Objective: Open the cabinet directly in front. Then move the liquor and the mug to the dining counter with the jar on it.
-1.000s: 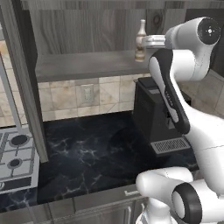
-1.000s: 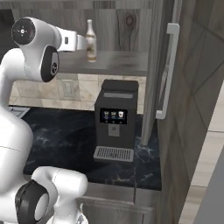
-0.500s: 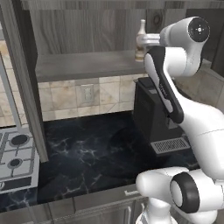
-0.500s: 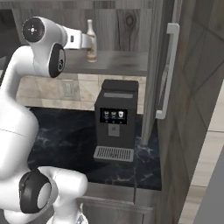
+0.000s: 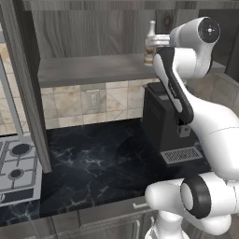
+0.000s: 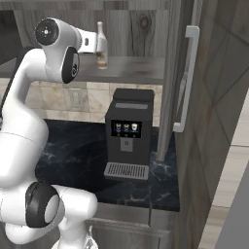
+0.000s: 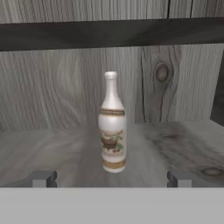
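You had the claw [image 7: 112, 178] spread wide and empty, its two fingertips [image 7: 43, 178] standing well apart at the foot of the hand view with nothing between them. The bottle [image 7: 112, 123] stood straight ahead of it, centred between the tips and a little farther in on the cabinet [image 5: 93, 70] shelf, not yet touched. Its long axis ran upright, square to the shelf, so the fingers sat on either side of it at about the level of its middle and a plain push forward looked like all the approach needed.

From the right base view, the bottle [image 6: 101, 46] stood just beyond the end of the arm, over the coffee machine [image 6: 127, 132], with the open door [image 6: 190, 78] off to the right.

The bottle was slim and pale, with a narrow neck, a small cap and a brownish label banded above and below. No mug could be made out.
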Motion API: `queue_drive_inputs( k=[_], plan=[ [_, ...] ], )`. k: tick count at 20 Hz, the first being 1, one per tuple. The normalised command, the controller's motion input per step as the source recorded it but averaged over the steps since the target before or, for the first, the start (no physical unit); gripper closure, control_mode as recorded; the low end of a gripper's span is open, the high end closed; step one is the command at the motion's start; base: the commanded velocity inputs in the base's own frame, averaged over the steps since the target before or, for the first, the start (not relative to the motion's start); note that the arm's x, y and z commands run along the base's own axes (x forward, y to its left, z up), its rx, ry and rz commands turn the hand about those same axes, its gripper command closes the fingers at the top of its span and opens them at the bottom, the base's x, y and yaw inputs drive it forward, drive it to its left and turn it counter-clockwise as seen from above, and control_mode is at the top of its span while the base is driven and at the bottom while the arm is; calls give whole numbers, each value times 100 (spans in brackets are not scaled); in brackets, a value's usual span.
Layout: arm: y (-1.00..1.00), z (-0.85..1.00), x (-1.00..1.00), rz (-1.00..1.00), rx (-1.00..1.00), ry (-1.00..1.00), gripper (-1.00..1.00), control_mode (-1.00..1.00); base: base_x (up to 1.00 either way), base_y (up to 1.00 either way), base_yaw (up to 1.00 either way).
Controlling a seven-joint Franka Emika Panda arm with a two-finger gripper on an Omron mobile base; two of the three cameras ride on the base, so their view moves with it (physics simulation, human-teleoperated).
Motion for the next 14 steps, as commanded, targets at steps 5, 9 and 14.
queue_drive_inputs(
  k=[5, 9, 14],
  plan=[
    [0, 0, 14, 0, 0, 0, -100, -100, 0, 0, 0],
    [0, 0, 18, 0, 0, 0, -100, -100, 0, 0, 0],
    [0, 0, 25, 0, 0, 0, -100, -100, 0, 0, 0]
  ],
)
